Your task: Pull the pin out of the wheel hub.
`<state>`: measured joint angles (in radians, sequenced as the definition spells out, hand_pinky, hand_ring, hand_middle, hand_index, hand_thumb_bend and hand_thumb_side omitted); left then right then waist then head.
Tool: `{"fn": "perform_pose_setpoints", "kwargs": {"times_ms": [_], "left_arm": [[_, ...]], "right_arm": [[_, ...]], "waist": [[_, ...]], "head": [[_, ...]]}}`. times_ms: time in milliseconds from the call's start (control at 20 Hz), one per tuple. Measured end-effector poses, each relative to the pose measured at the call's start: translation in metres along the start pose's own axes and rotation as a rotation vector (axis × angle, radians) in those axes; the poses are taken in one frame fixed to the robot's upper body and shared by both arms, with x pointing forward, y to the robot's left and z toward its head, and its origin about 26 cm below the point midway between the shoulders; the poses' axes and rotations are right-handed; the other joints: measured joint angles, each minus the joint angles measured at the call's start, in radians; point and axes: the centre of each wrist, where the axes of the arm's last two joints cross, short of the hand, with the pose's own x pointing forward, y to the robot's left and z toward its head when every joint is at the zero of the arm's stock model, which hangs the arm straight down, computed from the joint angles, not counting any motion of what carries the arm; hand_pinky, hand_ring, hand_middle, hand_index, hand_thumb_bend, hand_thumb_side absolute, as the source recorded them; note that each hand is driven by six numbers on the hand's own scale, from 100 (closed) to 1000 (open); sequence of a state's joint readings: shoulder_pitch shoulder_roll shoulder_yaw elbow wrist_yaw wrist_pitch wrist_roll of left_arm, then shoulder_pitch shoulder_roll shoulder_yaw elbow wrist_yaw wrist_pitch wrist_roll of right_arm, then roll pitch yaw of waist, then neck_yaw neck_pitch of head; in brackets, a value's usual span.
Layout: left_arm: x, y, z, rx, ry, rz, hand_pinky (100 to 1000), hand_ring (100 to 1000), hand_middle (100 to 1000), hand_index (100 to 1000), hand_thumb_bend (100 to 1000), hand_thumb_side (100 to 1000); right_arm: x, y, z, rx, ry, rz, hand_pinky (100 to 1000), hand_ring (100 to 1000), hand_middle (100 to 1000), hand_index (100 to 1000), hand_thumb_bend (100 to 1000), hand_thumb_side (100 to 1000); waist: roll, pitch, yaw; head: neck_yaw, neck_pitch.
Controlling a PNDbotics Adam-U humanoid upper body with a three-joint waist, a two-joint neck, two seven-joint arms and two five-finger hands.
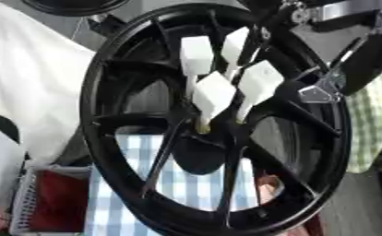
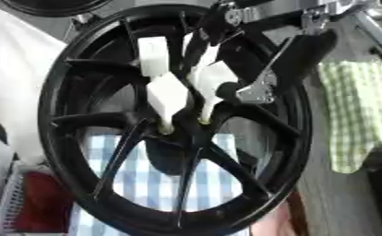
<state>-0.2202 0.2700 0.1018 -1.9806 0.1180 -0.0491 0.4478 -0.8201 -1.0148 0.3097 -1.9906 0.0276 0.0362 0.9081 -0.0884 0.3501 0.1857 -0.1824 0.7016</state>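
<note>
The black wheel (image 1: 214, 115) stands upright, filling the view. White pins (image 1: 213, 94) sit in its hub, none out yet. The right hand (image 2: 263, 87) is beside them; I cannot tell its fingers. No left hand shows.

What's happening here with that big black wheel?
A large black wheel stands on edge close in front of the robot's camera. Several white, paddle-shaped pins stick out of its hub. The robot's right arm, black with silver joints, reaches in from the upper right toward them; whether its hand has hold of one cannot be made out. Behind the wheel lie a blue checked cloth and a green checked cloth.
</note>
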Motion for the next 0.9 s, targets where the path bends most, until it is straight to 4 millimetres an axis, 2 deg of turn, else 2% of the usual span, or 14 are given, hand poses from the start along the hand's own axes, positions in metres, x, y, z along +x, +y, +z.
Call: {"fn": "perform_pose_setpoints", "kwargs": {"times_ms": [900], "left_arm": [[-0.0001, -0.0017, 0.0004, 0.001, 0.005, 0.012, 809, 771, 589, 764, 270, 713]], "right_arm": [[-0.0015, 0.005, -0.0033, 0.008, 0.041, -0.017, 856, 854, 751, 839, 215, 252]], "waist": [[0.0, 0.008, 0.005]], "head": [[0.001, 0.0]]}}
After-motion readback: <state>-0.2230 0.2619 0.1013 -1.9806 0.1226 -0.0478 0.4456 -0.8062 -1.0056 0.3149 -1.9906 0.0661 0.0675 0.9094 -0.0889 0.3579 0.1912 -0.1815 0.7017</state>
